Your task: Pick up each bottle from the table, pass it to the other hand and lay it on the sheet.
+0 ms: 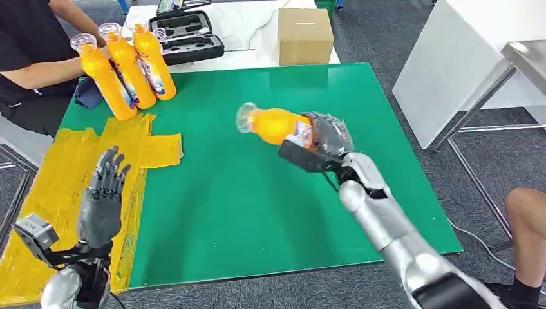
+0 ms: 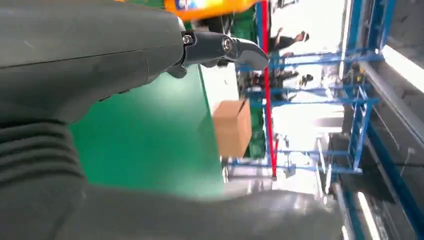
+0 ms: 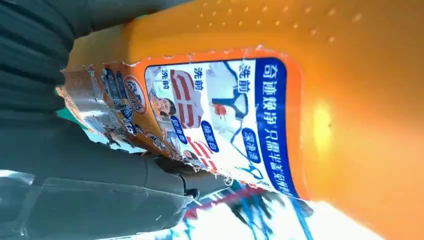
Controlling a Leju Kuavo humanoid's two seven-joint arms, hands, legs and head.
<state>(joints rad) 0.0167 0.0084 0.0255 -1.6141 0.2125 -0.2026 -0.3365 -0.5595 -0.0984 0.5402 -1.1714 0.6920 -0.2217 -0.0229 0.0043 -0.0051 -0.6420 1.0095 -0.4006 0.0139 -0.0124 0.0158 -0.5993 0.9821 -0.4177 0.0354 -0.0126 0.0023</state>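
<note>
Nearest, low on the robot's left, the left hand (image 1: 103, 196) hovers over the yellow sheet (image 1: 48, 187), palm facing up the scene, its fingers (image 1: 111, 166) spread apart and holding nothing. The sheet, patched from yellow pieces, lies along the left edge of the green surface (image 1: 257, 212).

Farther out, near the middle, the right hand (image 1: 325, 138) holds an orange bottle (image 1: 273, 124) above the green surface, lying sideways with its clear cap pointing toward the robot's left. The fingers are clamped around the labelled lower half; the right wrist view shows the torn blue-and-white label (image 3: 220, 115) pressed against the hand.

Beyond, at the far left corner, three more orange bottles (image 1: 129, 67) stand upright in a tight row, just beside a seated person's arm (image 1: 38, 74). Behind the green surface sit an open black case (image 1: 185, 35) and a cardboard box (image 1: 304, 35) on a white table (image 1: 244, 58). A person's knee (image 1: 527, 212) shows at the right edge.
</note>
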